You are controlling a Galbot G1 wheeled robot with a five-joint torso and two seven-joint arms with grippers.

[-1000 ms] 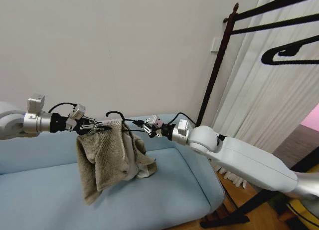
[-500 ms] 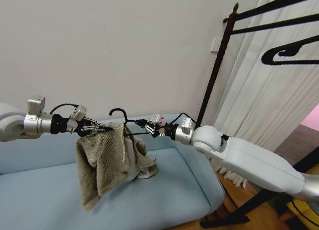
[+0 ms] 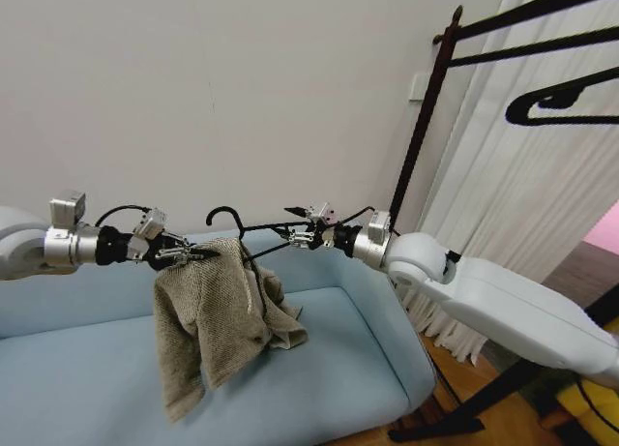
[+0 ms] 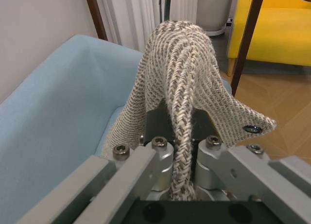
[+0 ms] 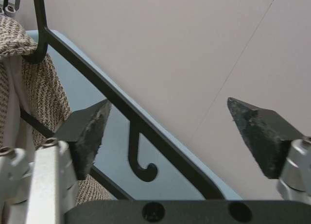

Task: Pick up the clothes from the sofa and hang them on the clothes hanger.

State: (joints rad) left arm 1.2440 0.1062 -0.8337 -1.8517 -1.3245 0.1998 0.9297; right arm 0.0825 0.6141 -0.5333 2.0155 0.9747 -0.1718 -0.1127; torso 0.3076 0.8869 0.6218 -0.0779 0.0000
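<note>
Soft, light knit cardigan [image 3: 208, 315] droops from a black hanger [image 5: 127, 109] above the sofa [image 3: 338, 354]. The left claw [image 3: 189, 255], at the hanger's 9 o'clock, pinches the knit. The right claw [image 3: 295, 231], at 3 o'clock, gapes around the stiff bar, not holding it.

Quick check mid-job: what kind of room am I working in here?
Probably a home living room: a light blue sofa against a plain wall, a black clothes rack beside it, and white curtains behind the rack.
</note>
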